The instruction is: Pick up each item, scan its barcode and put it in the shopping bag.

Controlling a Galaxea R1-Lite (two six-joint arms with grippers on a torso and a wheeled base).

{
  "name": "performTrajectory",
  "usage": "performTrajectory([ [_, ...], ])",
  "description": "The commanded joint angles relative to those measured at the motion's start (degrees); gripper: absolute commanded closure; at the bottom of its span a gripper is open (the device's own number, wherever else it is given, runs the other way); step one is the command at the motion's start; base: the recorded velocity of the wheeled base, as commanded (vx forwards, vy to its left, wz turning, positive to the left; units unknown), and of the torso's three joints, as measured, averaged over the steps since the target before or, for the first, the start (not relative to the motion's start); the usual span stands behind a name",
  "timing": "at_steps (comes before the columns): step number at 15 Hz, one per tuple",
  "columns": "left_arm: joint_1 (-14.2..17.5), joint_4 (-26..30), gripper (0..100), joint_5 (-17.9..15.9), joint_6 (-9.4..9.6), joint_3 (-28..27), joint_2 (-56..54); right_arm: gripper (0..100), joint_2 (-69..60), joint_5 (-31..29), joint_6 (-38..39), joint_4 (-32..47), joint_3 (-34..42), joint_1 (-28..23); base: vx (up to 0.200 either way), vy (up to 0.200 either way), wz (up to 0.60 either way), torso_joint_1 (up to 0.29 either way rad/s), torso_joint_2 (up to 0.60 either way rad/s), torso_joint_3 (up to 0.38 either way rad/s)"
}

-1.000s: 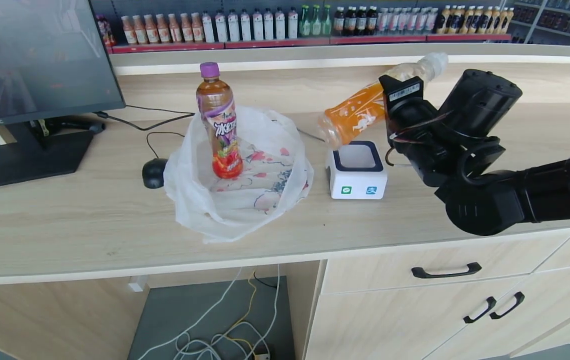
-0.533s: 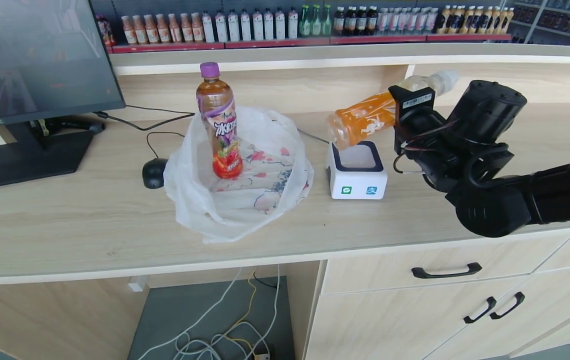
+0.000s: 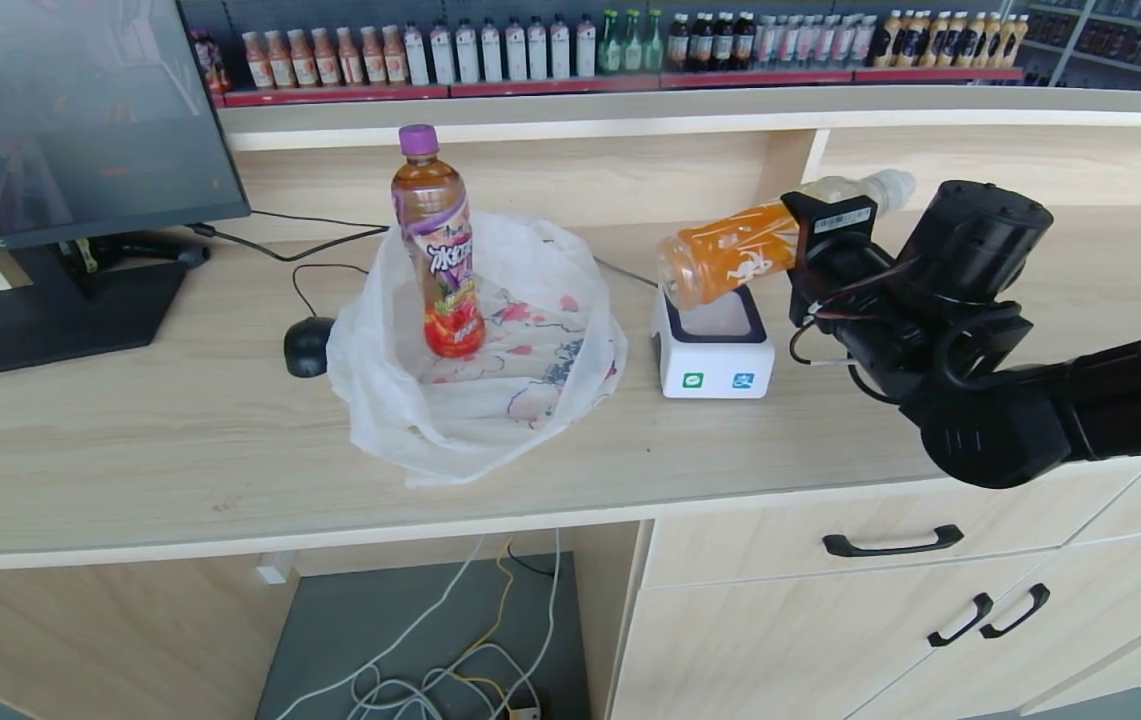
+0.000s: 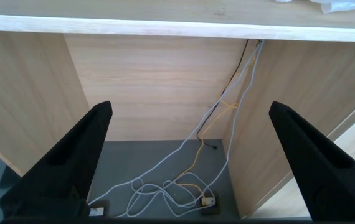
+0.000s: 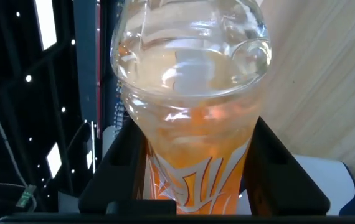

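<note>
My right gripper [image 3: 808, 232] is shut on an orange drink bottle [image 3: 730, 255], held nearly flat with its bottom end over the white barcode scanner [image 3: 715, 345] on the counter. Seen from the right wrist, the same orange drink bottle [image 5: 193, 106] sits clamped between the black fingers [image 5: 118, 168], with the scanner [image 5: 336, 186] below. A white shopping bag [image 3: 475, 350] lies open to the scanner's left, and a tea bottle with a purple cap [image 3: 437, 245] stands upright in it. My left gripper [image 4: 190, 162] hangs open below the counter edge, above floor cables.
A monitor [image 3: 60, 110] on its stand sits at the counter's left, with a black mouse [image 3: 308, 345] and its cable beside the bag. Behind the counter runs a raised ledge [image 3: 630, 105] and shelves of bottles. Drawers with black handles [image 3: 892, 543] are below the right arm.
The right arm has lowered and drawn back slightly to the right, bringing the orange bottle down flatter and closer over the scanner. Bag and tea bottle are unchanged.
</note>
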Motion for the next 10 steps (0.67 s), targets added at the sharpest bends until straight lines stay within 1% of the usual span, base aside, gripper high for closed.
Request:
performTrajectory([
  [1, 0.0, 0.0, 0, 0.0, 0.00, 0.0, 0.1, 100, -0.4, 0.0, 0.4, 0.0, 0.1, -0.1, 0.000, 0.000, 0.00, 0.000, 0.00, 0.000],
  [4, 0.0, 0.0, 0, 0.0, 0.00, 0.0, 0.0, 100, -1.9, 0.1, 0.9, 0.0, 0.3, -0.4, 0.000, 0.000, 0.00, 0.000, 0.00, 0.000],
  [7, 0.0, 0.0, 0, 0.0, 0.00, 0.0, 0.1, 100, -5.5, 0.1, 3.8, -0.1, 6.4, -0.4, 0.000, 0.000, 0.00, 0.000, 0.00, 0.000],
  [10, 0.0, 0.0, 0, 0.0, 0.00, 0.0, 0.0, 100, -6.0, 0.1, 4.0, -0.1, 7.8, -0.4, 0.000, 0.000, 0.00, 0.000, 0.00, 0.000],
])
